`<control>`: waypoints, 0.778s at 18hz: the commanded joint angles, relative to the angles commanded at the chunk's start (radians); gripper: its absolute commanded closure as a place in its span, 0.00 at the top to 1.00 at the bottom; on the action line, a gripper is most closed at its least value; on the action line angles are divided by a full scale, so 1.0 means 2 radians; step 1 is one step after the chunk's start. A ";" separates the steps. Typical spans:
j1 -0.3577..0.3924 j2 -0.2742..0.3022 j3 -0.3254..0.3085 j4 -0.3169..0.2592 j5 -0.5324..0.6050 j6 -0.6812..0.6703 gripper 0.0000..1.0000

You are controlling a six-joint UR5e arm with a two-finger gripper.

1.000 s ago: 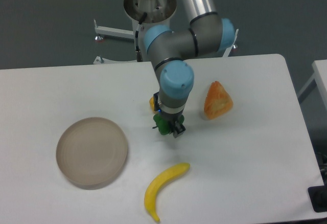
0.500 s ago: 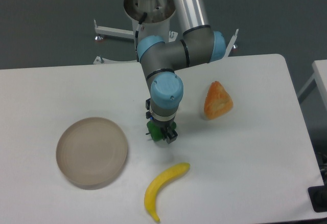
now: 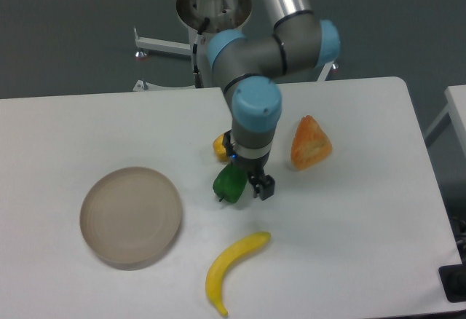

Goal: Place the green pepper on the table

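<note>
The green pepper (image 3: 229,183) lies on the white table (image 3: 349,246) just in front of the yellow pepper, its short stem pointing down toward the table's front. My gripper (image 3: 248,188) stands directly over it, pointing down. One dark finger (image 3: 264,187) shows to the pepper's right with a gap of white table between them. The other finger shows at the wrist's left, behind the pepper. The jaws look spread, with the pepper resting on the table.
A yellow pepper (image 3: 220,146) peeks out behind the wrist. An orange wedge-shaped piece (image 3: 310,143) lies to the right, a banana (image 3: 233,269) in front, and a round beige plate (image 3: 131,216) to the left.
The arm swung left with the pepper, then back right. The visible finger now stands apart from the pepper, which shows more fully and sits on the table.
</note>
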 joint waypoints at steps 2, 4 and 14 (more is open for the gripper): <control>0.008 0.002 0.009 -0.025 0.002 0.013 1.00; 0.015 0.002 0.019 -0.043 0.001 0.016 1.00; 0.048 0.014 0.011 -0.061 0.009 0.081 1.00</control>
